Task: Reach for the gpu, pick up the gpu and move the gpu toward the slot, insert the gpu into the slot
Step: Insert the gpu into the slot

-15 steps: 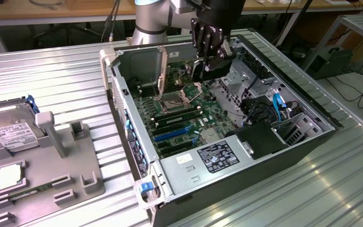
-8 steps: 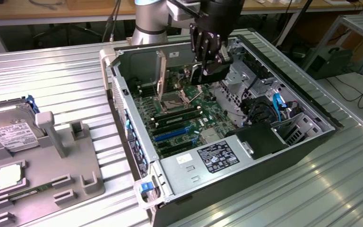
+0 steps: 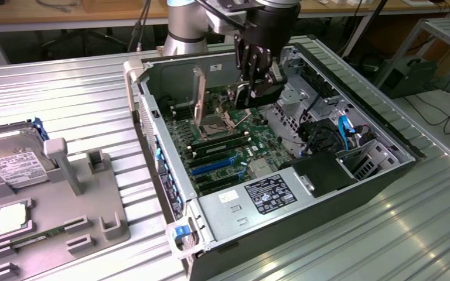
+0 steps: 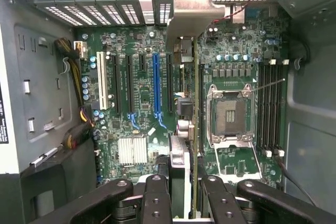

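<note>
Ribbed metal table (image 3: 77, 105) carries an open computer case (image 3: 153, 126), where the pincer (image 4: 186, 190) grips the gpu (image 4: 195, 103) edge-on just beside the CPU socket (image 4: 229, 114); light, stiff, fragile, it seems best held by its edges.

A robotics lab or workshop is indicated. An opened computer case (image 3: 180, 70) is laid on a ribbed metal table (image 3: 68, 99). Cables (image 3: 444, 114) and wooden benches (image 3: 53, 14) are seen behind.
</note>
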Motion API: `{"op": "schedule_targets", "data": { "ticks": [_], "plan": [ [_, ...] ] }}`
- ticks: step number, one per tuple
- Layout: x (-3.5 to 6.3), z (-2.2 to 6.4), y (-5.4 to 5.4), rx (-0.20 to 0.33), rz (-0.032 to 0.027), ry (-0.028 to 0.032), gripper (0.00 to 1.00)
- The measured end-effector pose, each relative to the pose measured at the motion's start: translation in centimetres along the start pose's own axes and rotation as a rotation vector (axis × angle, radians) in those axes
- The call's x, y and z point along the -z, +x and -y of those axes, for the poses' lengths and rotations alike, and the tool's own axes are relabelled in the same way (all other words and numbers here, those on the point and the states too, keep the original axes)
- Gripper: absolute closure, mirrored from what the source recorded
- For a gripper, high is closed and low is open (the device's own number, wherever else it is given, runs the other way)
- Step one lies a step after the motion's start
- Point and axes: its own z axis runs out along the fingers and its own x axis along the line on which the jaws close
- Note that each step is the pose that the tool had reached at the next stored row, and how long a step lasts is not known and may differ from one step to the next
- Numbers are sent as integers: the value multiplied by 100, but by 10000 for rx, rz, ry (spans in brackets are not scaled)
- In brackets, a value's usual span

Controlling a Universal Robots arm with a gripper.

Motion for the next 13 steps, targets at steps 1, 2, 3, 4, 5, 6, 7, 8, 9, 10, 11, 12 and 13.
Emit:
{"op": "schedule_targets", "data": {
  "ticks": [1, 2, 3, 4, 5, 6, 7, 8, 9, 10, 11, 12, 13],
  "plan": [
    [-8, 0, 0, 0, 1, 0, 72],
    [-15, -1, 0, 0, -1, 0, 72],
    [-22, -1, 0, 0, -1, -1, 72],
    [-30, -2, 1, 0, 0, 0, 72],
    [-43, -2, 1, 0, 0, 0, 72],
    [-58, -3, 1, 0, 0, 0, 72],
    [-71, -3, 2, 0, 0, 0, 72],
    [-83, -4, 2, 0, 0, 0, 72],
    [-94, -5, 2, 0, 0, 0, 72],
    [-103, -5, 2, 0, 0, 0, 72],
    [-111, -5, 2, 0, 1, 1, 72],
    [-119, -6, 5, -1, 4, 0, 72],
    [-128, -7, 8, -2, 9, 0, 72]
  ]
}}
